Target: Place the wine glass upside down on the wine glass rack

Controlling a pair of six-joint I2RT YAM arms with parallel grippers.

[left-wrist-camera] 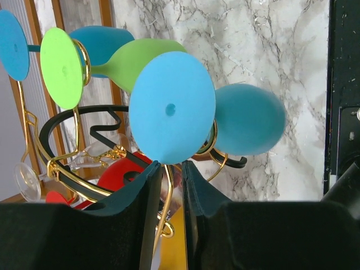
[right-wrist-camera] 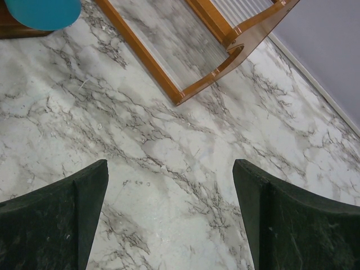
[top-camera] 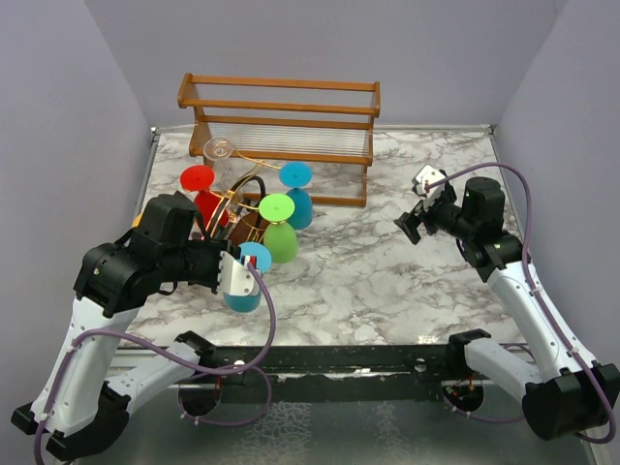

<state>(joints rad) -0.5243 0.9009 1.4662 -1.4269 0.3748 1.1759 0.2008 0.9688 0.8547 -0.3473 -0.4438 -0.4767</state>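
Note:
The gold wire wine glass rack (top-camera: 235, 205) on its dark base stands left of centre; its loops also show in the left wrist view (left-wrist-camera: 49, 163). Red (top-camera: 198, 178), teal (top-camera: 296, 175) and green (top-camera: 277, 207) glasses hang on it upside down. A light blue wine glass (top-camera: 244, 291) hangs upside down at its near side, base disc (left-wrist-camera: 171, 107) facing the wrist camera, stem in a gold hook. My left gripper (top-camera: 235, 274) (left-wrist-camera: 170, 164) sits just under that disc's rim, jaws a narrow gap apart with only a thin gold wire between them. My right gripper (top-camera: 412, 221) (right-wrist-camera: 169, 163) is open and empty over bare marble.
A larger orange-brown wooden slatted frame (top-camera: 281, 97) stands at the back, its corner in the right wrist view (right-wrist-camera: 225, 50). A clear glass (top-camera: 219, 148) hangs on the rack's far side. Grey walls close three sides. A black rail (top-camera: 329, 358) runs along the near edge.

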